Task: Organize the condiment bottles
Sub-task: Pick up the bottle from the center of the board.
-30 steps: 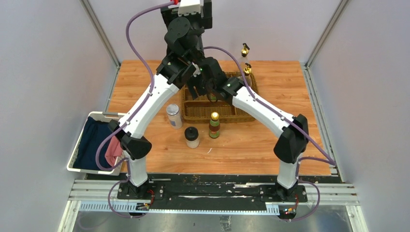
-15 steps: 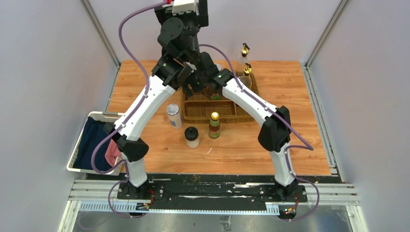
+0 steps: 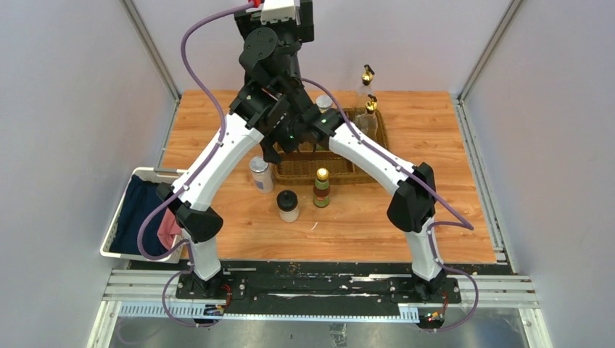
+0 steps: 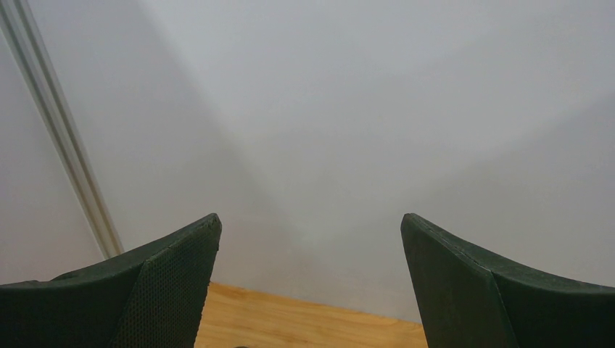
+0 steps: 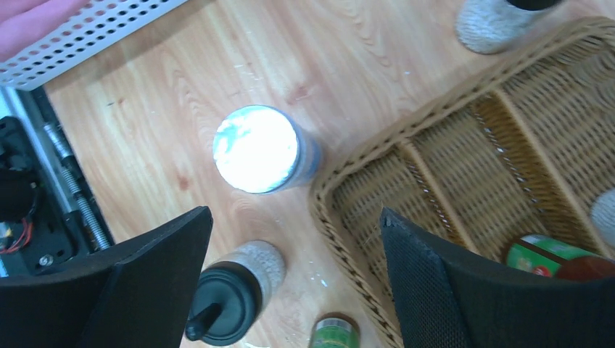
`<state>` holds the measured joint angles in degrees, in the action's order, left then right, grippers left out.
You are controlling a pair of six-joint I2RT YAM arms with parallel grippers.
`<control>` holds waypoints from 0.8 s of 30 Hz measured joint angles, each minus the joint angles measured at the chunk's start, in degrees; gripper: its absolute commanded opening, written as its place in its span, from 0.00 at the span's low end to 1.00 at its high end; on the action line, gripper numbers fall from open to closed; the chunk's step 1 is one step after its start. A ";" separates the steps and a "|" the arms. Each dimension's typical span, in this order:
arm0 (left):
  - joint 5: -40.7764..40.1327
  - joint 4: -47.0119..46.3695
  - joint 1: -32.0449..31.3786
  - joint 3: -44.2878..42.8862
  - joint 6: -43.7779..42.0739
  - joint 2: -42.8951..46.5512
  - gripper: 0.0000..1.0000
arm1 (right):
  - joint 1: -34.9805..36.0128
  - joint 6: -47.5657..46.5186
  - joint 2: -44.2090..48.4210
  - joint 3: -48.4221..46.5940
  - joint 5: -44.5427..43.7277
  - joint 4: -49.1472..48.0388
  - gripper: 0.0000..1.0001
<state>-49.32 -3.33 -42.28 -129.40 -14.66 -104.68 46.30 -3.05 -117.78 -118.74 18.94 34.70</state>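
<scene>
On the table in front of the wicker tray (image 3: 341, 172) stand a silver-lidded shaker (image 3: 261, 174), a black-lidded pale jar (image 3: 289, 205) and a sauce bottle (image 3: 321, 187). In the tray are a second shaker (image 3: 324, 103), a gold-spouted cruet (image 3: 371, 109) and a sauce bottle (image 5: 558, 257). The other cruet (image 3: 368, 76) stands behind the tray. A second black-lidded jar (image 5: 500, 18) stands beside the tray. My right gripper (image 5: 294, 212) is open and empty, high over the tray's left corner (image 3: 279, 145). My left gripper (image 4: 310, 217) is open and empty, raised and facing the back wall.
A white perforated bin (image 3: 138, 214) with cloths sits off the table's left front edge. Grey walls close in the back and sides. Both arms cross over the tray's left half and hide part of it in the top view.
My right arm has swung left, from over the tray's middle to its left corner. My left arm has risen slightly. The bottles have not moved.
</scene>
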 measured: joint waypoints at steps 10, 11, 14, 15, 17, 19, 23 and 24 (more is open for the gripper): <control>0.15 0.00 -0.31 0.83 0.13 0.17 1.00 | 4.26 -1.75 -0.04 0.09 3.15 0.83 0.93; 0.15 0.02 -0.33 0.87 0.13 0.17 1.00 | 4.52 -1.95 -0.13 0.09 3.34 0.92 0.93; 0.22 0.00 -0.37 0.92 0.13 0.20 1.00 | 4.98 -2.47 -0.70 0.09 3.72 0.92 0.94; 0.22 0.00 -0.42 0.94 0.13 0.24 1.00 | 5.09 -2.60 -1.05 0.09 3.85 0.90 0.94; 0.24 0.00 -0.61 1.03 0.13 0.28 1.00 | 5.14 -2.86 -2.03 0.09 4.02 0.92 0.94; 0.33 0.00 -0.90 1.27 0.11 0.39 1.00 | 5.18 -3.10 -3.30 0.07 4.04 0.98 0.94; 0.70 0.02 -1.29 2.14 0.13 0.74 1.00 | 5.18 -3.87 -6.27 -0.98 4.00 1.40 0.95; 0.79 0.02 -1.33 2.45 0.13 0.94 1.00 | 5.18 -4.04 -6.91 -1.20 4.00 1.55 0.95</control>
<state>-48.53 -3.31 -43.62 -126.96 -14.52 -103.74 51.48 -7.09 -124.68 -119.94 22.94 36.25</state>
